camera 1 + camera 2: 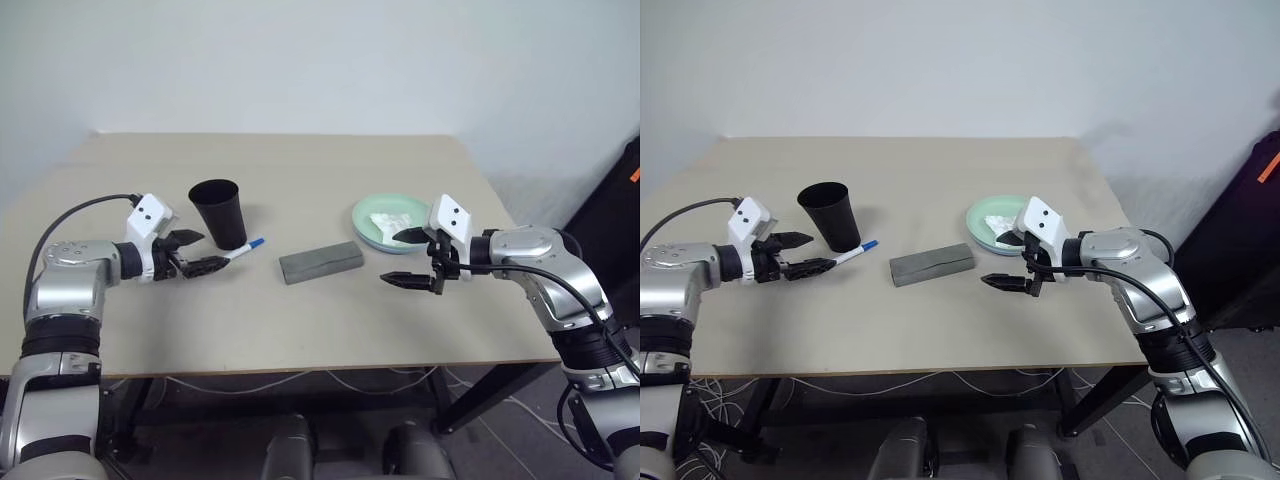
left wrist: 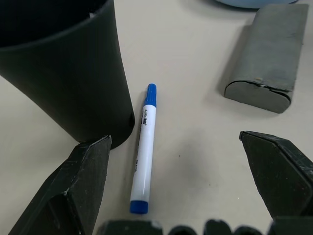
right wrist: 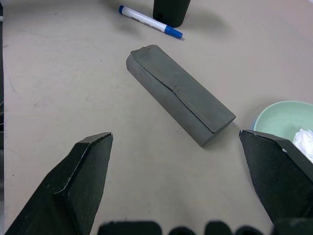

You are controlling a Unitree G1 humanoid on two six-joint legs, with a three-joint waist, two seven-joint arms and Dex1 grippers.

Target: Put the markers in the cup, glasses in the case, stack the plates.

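The black cup [image 1: 219, 211] stands upright at the table's left. A white marker with a blue cap [image 2: 145, 147] lies flat on the table, just beside the cup's base. My left gripper [image 1: 198, 252] is open just left of this marker, pointing along it, with nothing between its fingers. The grey case [image 1: 320, 262] lies shut at the table's middle. A mint green plate [image 1: 372, 214] sits right of it, with a pale blue plate showing under its near edge. My right gripper [image 1: 404, 258] hangs open right of the case, at the plate's near side, holding nothing. The glasses are out of view.
A crumpled white tissue [image 1: 390, 220] lies in the green plate. The beige table [image 1: 320, 330] has bare surface in front of the case and behind the cup. A dark object [image 1: 615, 200] stands off the table's right side.
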